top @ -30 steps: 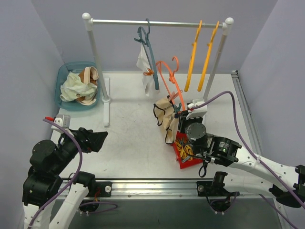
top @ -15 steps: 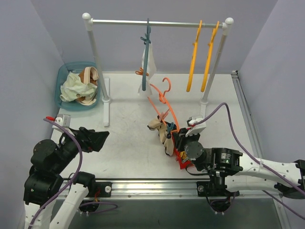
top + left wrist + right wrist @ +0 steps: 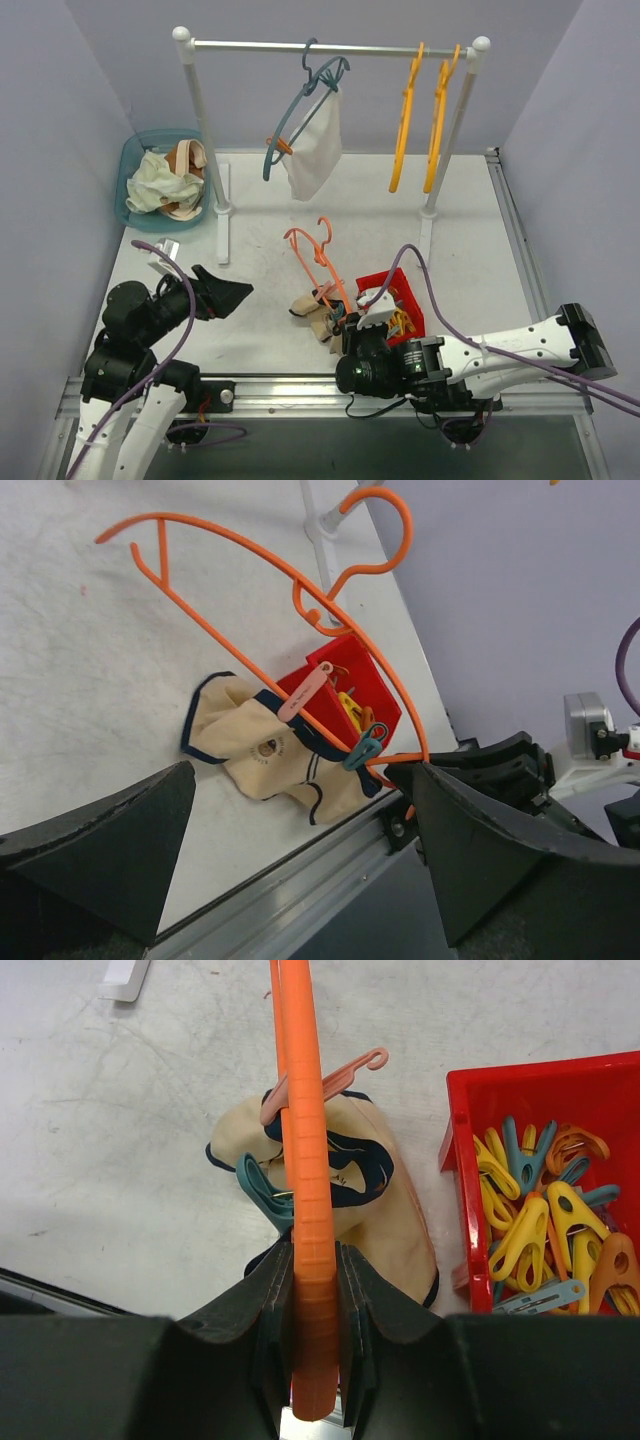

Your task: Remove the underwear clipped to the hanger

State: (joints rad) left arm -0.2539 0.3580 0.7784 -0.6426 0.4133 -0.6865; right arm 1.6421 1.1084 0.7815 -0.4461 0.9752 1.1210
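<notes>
Right fingers point(image 3: 262, 1305) clenched on orange hanger point(image 3: 305, 1160) | left fingers point(image 3: 100, 830) spread, empty | cream briefs point(image 3: 395, 1215) pegged to it, on table point(image 3: 150, 1110) | top view alone: white briefs point(image 3: 318, 150) on teal hanger point(image 3: 288, 128)

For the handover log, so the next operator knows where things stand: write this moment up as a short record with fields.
right gripper: shut on the orange hanger
orange hanger: off the rail, down at the table
cream underwear: lying on the table, fixed to the orange hanger by a pink clip and a teal clip
white underwear: hanging from the teal hanger on the rail
left gripper: open, empty, facing the cream underwear
red bin: holds loose clips, beside the cream underwear
</notes>
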